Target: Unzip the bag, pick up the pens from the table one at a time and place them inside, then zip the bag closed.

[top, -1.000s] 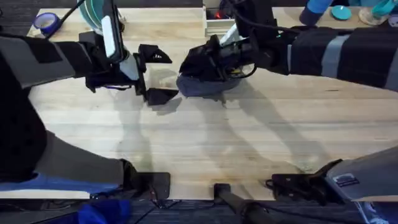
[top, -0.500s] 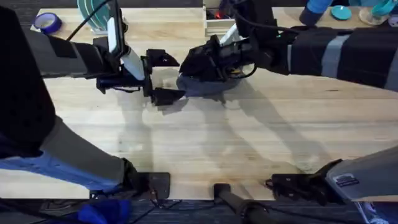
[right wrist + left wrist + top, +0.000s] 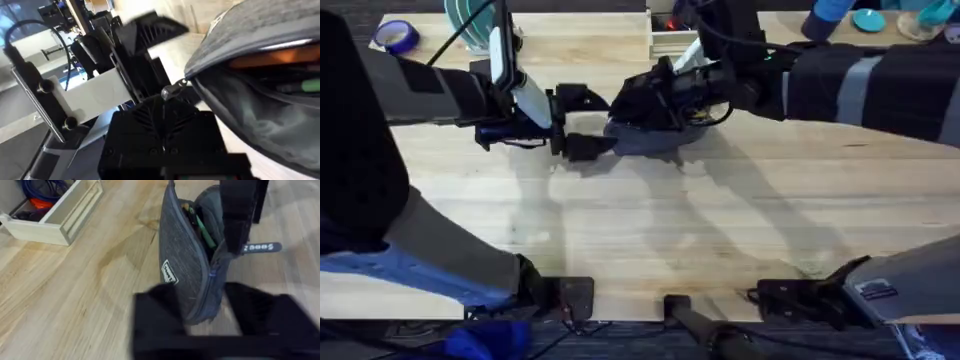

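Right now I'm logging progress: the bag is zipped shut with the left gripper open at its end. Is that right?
Not quite. The bag is unzipped: the left wrist view shows its mouth gaping, with pens inside. The rest holds: the left gripper is open at the bag's end.

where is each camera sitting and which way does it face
Overhead: fixed above the arm bases, looking down and forward at the table; both arms reach to the bag.
Left wrist: on the left arm, facing the bag's end; its own open left end effector straddles it.
Right wrist: on the right arm, close on the bag's open mouth; its own fingers at the zipper pull.
All share the bag.
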`<act>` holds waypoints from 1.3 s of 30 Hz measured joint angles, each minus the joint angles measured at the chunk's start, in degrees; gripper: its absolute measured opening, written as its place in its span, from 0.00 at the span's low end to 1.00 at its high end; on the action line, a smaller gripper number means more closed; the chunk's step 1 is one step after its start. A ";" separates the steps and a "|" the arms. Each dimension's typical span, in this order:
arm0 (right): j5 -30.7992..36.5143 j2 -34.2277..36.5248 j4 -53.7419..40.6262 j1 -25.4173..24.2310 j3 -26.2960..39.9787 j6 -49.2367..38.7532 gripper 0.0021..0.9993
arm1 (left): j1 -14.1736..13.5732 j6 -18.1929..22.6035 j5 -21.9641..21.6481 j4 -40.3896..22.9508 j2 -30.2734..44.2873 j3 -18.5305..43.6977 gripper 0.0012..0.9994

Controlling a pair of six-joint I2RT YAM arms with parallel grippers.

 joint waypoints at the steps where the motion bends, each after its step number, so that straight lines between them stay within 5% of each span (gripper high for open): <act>1: 0.00 0.00 0.00 0.00 0.00 0.01 0.03 | 0.00 -0.06 0.01 0.01 0.00 0.00 0.53; 4: 0.00 0.00 0.00 0.00 0.00 0.00 0.03 | 0.00 0.00 -0.02 0.02 0.00 0.00 0.09; 5: 0.00 0.00 0.00 0.00 0.00 0.00 0.03 | 0.00 0.03 -0.07 0.01 0.00 0.00 0.06; 39: -3.06 0.00 -0.07 -4.44 -0.02 -2.82 0.03 | 0.00 -0.08 -0.09 0.00 0.00 0.00 0.04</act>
